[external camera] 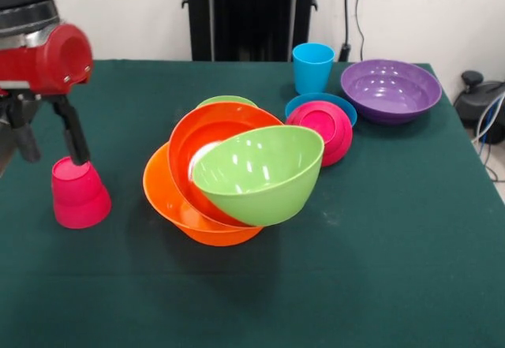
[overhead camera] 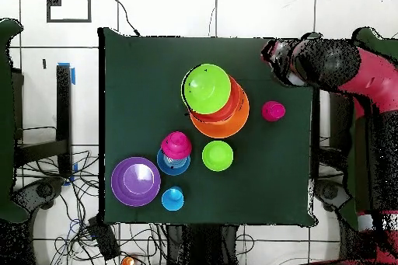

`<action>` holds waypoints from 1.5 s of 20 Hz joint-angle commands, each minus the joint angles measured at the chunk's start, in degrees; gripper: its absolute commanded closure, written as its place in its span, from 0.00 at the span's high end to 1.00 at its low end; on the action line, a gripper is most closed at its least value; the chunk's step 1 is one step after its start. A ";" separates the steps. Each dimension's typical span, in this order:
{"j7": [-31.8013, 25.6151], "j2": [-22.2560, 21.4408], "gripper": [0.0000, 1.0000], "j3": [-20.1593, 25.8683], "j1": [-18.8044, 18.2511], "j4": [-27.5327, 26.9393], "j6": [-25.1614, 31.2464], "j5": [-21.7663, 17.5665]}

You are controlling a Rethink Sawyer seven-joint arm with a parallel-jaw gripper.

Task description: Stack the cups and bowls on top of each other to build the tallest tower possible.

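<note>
A pink-red cup (external camera: 79,194) (overhead camera: 273,110) stands upside down on the green cloth, away from the pile. My gripper (external camera: 54,155) hangs open well above it and off to one side. The tower is a large orange bowl (external camera: 170,198) (overhead camera: 233,122) holding a tilted red-orange bowl (external camera: 197,139) and, leaning in that, a large lime green bowl (external camera: 260,174) (overhead camera: 206,88). A small pink-red bowl (external camera: 323,127) (overhead camera: 176,144) lies tipped on a small blue bowl (external camera: 345,108).
A sky blue cup (external camera: 312,68) (overhead camera: 172,198) and a large purple bowl (external camera: 390,89) (overhead camera: 135,181) stand near one corner. A small lime green bowl (external camera: 226,100) (overhead camera: 218,155) sits beside the tower. The red arm (overhead camera: 311,64) reaches over the table's edge.
</note>
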 commanded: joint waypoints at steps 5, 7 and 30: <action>10.63 -8.69 1.00 -5.78 1.53 18.03 -5.14 4.74; 11.72 -12.08 1.00 -6.07 1.64 22.85 -6.93 6.08; 29.63 -15.10 1.00 -29.30 30.64 41.36 -34.92 5.71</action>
